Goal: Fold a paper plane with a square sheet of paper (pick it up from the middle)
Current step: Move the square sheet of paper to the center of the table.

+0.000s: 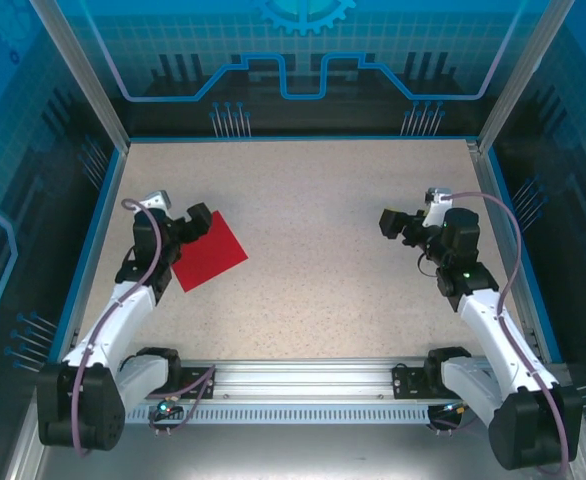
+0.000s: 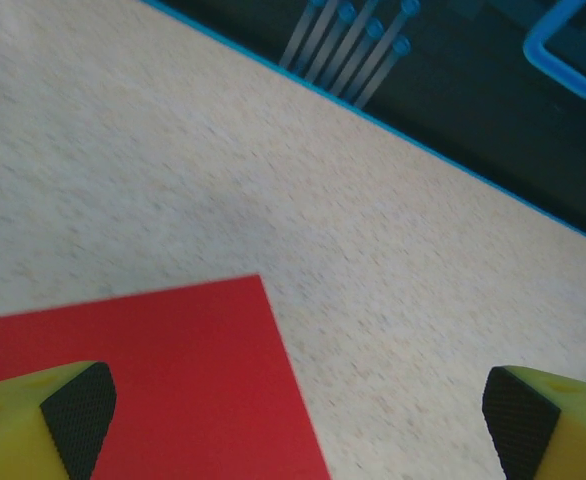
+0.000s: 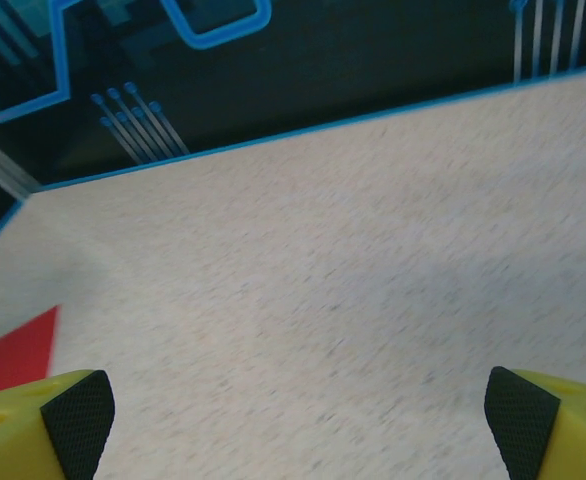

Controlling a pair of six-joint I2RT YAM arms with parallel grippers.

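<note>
The square sheet of paper (image 1: 215, 253) (image 2: 163, 380) (image 3: 18, 350) lies flat and unfolded on the table (image 1: 323, 250), towards the left edge, about midway between the near and far edges. The left gripper (image 1: 193, 224) (image 2: 298, 410) is positioned over the sheet's left part, jaws released and spread wide. The right gripper (image 1: 389, 222) (image 3: 298, 410) is near the right edge, well apart from the sheet, jaws likewise released.

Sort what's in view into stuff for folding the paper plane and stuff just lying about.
For the job: square sheet of paper, left tool, right tool, both open.
Just surroundings: speckled table, blue enclosure walls.
</note>
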